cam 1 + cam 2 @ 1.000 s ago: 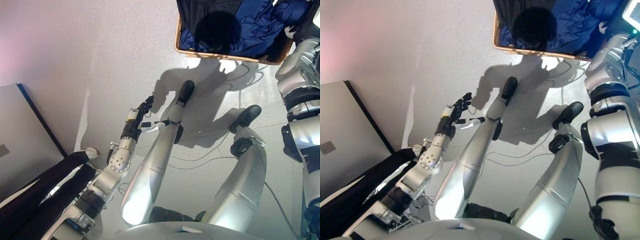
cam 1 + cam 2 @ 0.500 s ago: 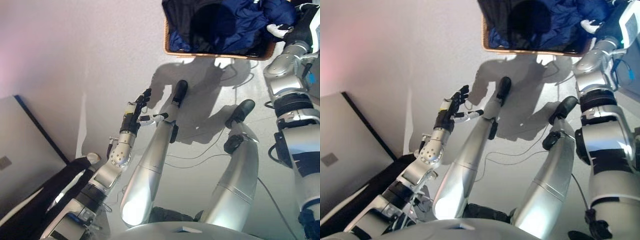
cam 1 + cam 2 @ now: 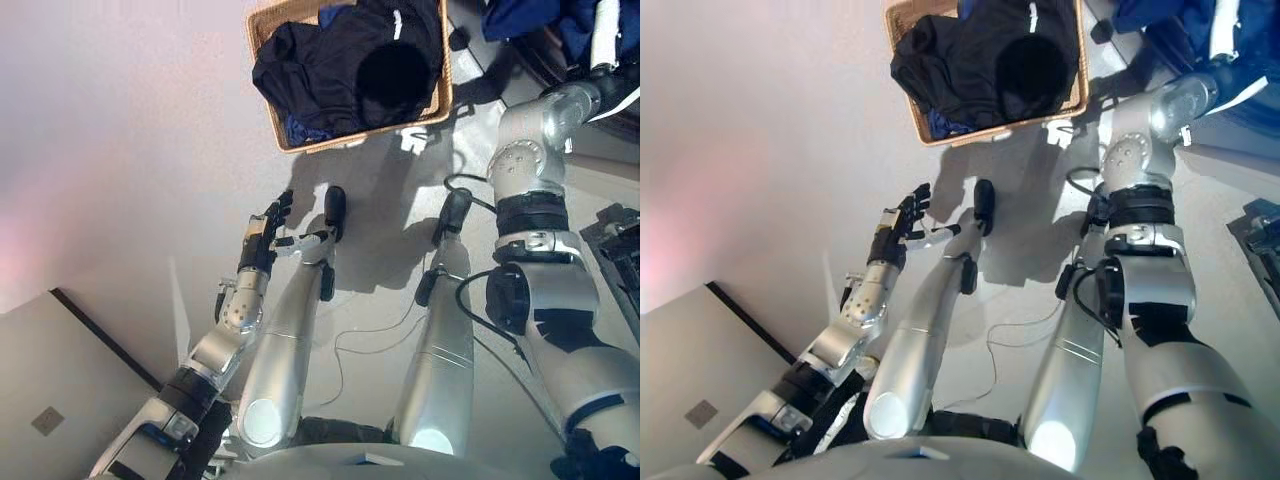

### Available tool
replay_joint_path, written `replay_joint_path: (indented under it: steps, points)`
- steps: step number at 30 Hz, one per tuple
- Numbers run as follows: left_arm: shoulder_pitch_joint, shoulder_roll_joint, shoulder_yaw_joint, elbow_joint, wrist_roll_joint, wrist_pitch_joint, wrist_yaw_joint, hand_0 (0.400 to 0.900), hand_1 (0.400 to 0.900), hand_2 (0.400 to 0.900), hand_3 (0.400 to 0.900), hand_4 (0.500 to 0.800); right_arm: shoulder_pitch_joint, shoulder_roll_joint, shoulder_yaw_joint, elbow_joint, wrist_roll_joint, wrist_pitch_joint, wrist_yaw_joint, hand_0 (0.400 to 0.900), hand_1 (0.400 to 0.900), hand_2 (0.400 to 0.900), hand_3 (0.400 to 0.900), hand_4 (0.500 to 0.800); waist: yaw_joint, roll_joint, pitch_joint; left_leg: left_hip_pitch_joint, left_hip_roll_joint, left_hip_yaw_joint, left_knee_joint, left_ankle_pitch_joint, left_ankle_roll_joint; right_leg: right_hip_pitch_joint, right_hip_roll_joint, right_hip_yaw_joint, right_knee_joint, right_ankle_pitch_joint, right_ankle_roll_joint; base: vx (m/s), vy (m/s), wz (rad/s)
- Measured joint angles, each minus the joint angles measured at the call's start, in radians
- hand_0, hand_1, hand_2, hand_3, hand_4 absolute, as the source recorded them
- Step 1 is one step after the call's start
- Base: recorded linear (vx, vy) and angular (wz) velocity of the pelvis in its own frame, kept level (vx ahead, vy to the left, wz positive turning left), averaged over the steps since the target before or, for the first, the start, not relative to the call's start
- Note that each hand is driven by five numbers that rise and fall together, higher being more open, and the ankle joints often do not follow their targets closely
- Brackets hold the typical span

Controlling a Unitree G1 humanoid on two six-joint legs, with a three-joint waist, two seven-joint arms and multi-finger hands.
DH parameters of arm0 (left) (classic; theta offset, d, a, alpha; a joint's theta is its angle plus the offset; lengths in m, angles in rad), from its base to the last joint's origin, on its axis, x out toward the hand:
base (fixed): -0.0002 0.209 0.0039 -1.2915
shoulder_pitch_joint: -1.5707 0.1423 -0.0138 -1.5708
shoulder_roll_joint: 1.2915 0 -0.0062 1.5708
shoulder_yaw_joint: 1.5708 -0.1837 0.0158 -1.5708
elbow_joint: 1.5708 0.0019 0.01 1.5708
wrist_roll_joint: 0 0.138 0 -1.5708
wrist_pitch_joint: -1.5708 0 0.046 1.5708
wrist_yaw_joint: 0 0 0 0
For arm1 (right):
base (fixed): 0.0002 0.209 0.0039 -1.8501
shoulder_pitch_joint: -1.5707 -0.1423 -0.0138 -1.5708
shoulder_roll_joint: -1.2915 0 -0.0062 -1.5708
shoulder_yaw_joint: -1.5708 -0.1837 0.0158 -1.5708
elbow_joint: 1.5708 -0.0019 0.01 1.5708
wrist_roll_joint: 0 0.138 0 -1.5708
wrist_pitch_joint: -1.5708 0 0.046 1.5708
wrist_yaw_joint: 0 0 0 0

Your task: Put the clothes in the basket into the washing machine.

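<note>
The basket [image 3: 268, 85] is woven wicker, tan and rough in texture, with a coarse braided rim. The clothes [image 3: 340, 65] inside it are soft matt cloth, black with a few small white marks, lying in loose folds, and a sliver of blue cloth shows at the near wall. At the upper right corner of the floor a blue garment [image 3: 1180, 25] is smoother cloth with a faint sheen. The floor [image 3: 120, 150] is pale, smooth and slightly glossy. The left hand [image 3: 268, 232] looks like dark matt plastic, its fingers [image 3: 281, 205] partly capped with white.
</note>
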Motion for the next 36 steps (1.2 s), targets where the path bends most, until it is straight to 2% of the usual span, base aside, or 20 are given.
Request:
replay_joint_path:
  steps: [4, 10, 11, 15, 20, 30, 33, 36]
  points:
    - [0.002, 0.008, 0.005, -0.002, -0.019, -0.002, -0.026, 0.9, 0.9, 0.9, 0.9, 0.8, -0.113, -0.018, 0.0, 0.095, 0.189, -0.048, 0.068, 0.4, 0.4, 0.4, 0.4, 0.5, 0.007, 0.001, -0.001, 0.081, 0.001, 0.014, -0.064, 0.015, -0.001, 0.065, 0.005, 0.01, -0.054, 0.018, 0.004, 0.05, -0.01, 0.08]
    - [0.005, 0.019, 0.004, 0.008, -0.043, 0.0, -0.067, 0.9, 0.9, 0.9, 0.9, 0.8, -0.248, -0.054, -0.06, 0.105, 0.402, -0.172, 0.173, 0.4, 0.4, 0.4, 0.4, 0.5, 0.032, 0.004, -0.003, 0.137, -0.002, 0.005, -0.147, 0.053, -0.007, 0.095, 0.003, -0.004, -0.073, 0.018, 0.004, 0.06, 0.022, 0.12]
    - [0.006, 0.025, 0.004, 0.01, -0.044, 0.0, -0.072, 0.9, 0.9, 0.9, 0.9, 0.8, -0.27, -0.064, -0.066, 0.111, 0.428, -0.188, 0.184, 0.9, 0.9, 0.9, 0.9, 0.8, 0.039, 0.008, -0.005, 0.142, -0.004, 0.005, -0.155, 0.056, -0.007, 0.097, 0.002, -0.004, -0.073, 0.018, 0.004, 0.05, 0.036, 0.18]
    - [0.009, 0.027, 0.004, 0.021, -0.046, 0.0, -0.085, 0.9, 0.9, 0.9, 0.9, 0.8, -0.322, -0.114, -0.069, 0.167, 0.493, -0.207, 0.233, 0.9, 0.9, 0.9, 0.9, 0.8, 0.055, 0.059, -0.038, 0.146, -0.019, -0.016, -0.162, 0.065, -0.002, 0.108, -0.014, -0.017, -0.071, 0.017, 0.006, 0.02, 0.015, 0.05]
    - [0.014, 0.025, 0.004, 0.026, -0.047, 0.0, -0.085, 0.9, 0.9, 0.9, 0.9, 0.8, -0.315, -0.109, -0.051, 0.279, 0.525, -0.188, 0.264, 0.9, 0.9, 0.9, 0.9, 0.8, 0.073, 0.107, -0.071, 0.147, -0.026, -0.023, -0.163, 0.07, 0.004, 0.115, -0.023, -0.028, -0.071, 0.015, 0.011, 0.0, 0.0, 0.0]
    - [0.015, -0.047, -0.029, 0.064, -0.046, 0.005, -0.084, 0.9, 0.9, 0.9, 0.9, 0.8, -0.14, 0.013, -0.042, 0.299, 0.516, -0.156, 0.264, 0.9, 0.9, 0.9, 0.9, 0.8, 0.037, 0.108, -0.071, 0.175, -0.019, -0.033, -0.162, 0.07, 0.001, 0.157, -0.015, -0.041, -0.081, 0.018, 0.011, 0.01, -0.012, -0.04]
    - [0.015, -0.058, -0.035, 0.086, -0.046, 0.006, -0.073, 0.9, 0.9, 0.9, 0.9, 0.8, -0.057, 0.086, -0.024, 0.26, 0.456, -0.156, 0.257, 0.9, 0.9, 0.9, 0.9, 0.8, 0.01, 0.107, -0.07, 0.201, -0.011, -0.036, -0.16, 0.062, -0.008, 0.192, -0.008, -0.051, -0.091, 0.017, 0.009, 0.02, -0.015, -0.11]
    - [0.019, -0.092, -0.034, 0.111, -0.046, 0.023, -0.061, 0.9, 0.9, 0.9, 0.9, 0.8, 0.094, 0.146, 0.027, 0.201, 0.386, -0.145, 0.258, 0.9, 0.9, 0.9, 0.9, 0.8, -0.01, 0.101, -0.07, 0.249, -0.003, -0.042, -0.159, 0.053, -0.01, 0.253, 0.001, -0.062, -0.111, 0.017, 0.007, 0.04, -0.003, -0.13]
